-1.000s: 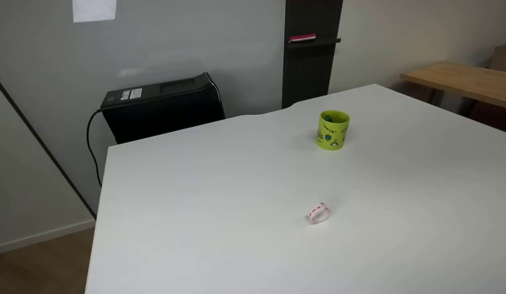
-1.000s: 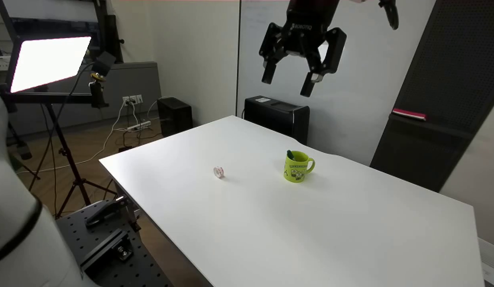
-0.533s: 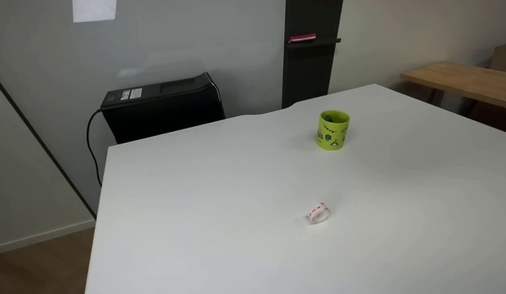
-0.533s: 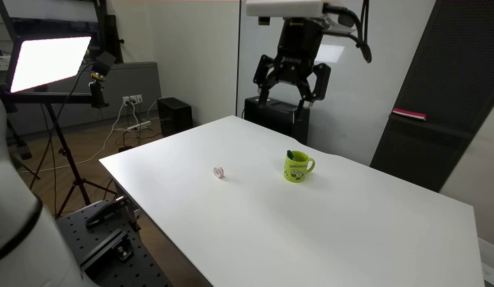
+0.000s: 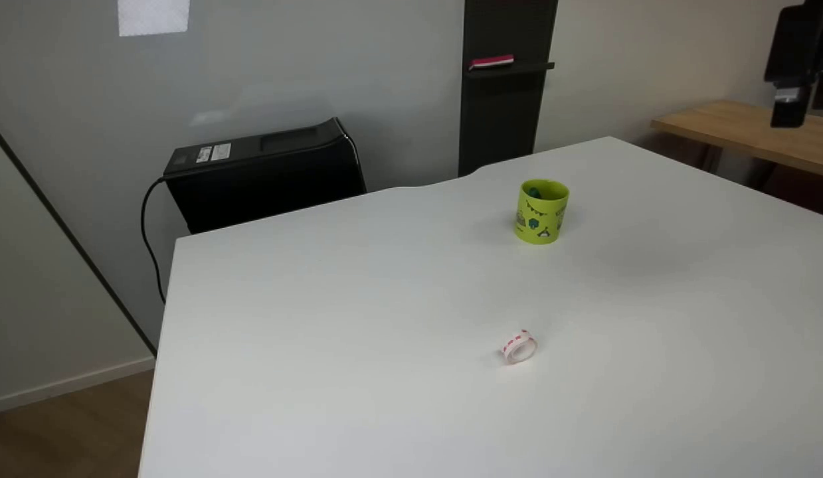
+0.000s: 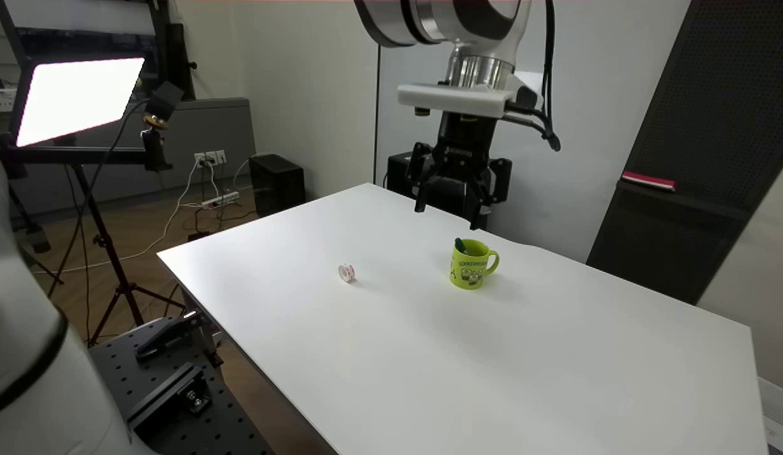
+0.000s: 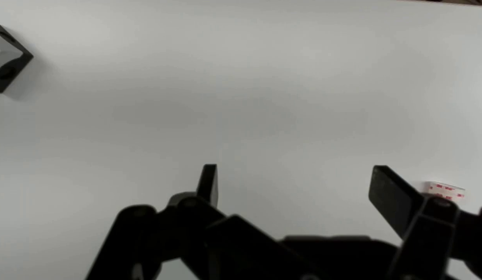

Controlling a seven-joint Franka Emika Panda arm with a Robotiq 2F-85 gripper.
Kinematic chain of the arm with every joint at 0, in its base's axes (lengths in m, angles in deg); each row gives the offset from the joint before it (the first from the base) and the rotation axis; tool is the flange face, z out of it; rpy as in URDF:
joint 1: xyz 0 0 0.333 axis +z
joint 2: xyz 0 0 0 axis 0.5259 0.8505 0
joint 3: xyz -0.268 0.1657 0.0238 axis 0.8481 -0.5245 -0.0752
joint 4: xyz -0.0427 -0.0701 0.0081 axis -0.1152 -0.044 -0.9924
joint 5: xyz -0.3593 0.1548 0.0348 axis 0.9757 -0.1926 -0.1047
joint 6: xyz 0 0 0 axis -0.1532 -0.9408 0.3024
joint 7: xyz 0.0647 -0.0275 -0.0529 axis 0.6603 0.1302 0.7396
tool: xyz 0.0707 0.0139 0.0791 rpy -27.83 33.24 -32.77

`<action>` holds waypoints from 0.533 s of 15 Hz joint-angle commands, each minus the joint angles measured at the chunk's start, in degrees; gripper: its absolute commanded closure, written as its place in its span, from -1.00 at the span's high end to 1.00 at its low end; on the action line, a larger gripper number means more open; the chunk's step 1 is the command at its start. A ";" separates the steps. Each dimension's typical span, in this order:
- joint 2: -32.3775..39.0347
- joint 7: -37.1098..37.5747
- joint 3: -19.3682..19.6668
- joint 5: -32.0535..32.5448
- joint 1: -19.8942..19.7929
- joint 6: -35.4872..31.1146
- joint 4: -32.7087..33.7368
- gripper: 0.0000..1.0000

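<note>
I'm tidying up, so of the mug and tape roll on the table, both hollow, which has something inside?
The lime green mug: a dark green object shows inside its rim. The white tape roll shows nothing in its hole.

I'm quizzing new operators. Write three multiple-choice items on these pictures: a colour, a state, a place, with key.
1. What colour is the mug?
A) red B) lime green C) black
2. How is the claw?
A) open, holding nothing B) shut on the mug C) shut on nothing
3. Where does the tape roll lie?
A) in the mug B) in the claw C) on the white table

1 B: both exterior views show this.
2 A: in the wrist view its jaws stand apart, nothing between.
3 C: both exterior views show it resting there.
</note>
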 commanded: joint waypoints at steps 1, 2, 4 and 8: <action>3.14 0.11 -0.49 1.42 0.25 -6.94 0.87 1.00; 4.32 -0.17 -0.61 0.42 0.17 -8.74 1.27 1.00; 6.56 -0.21 -0.80 -1.33 0.02 -11.93 2.08 1.00; 11.59 1.84 -1.17 -2.64 0.20 -20.35 3.90 1.00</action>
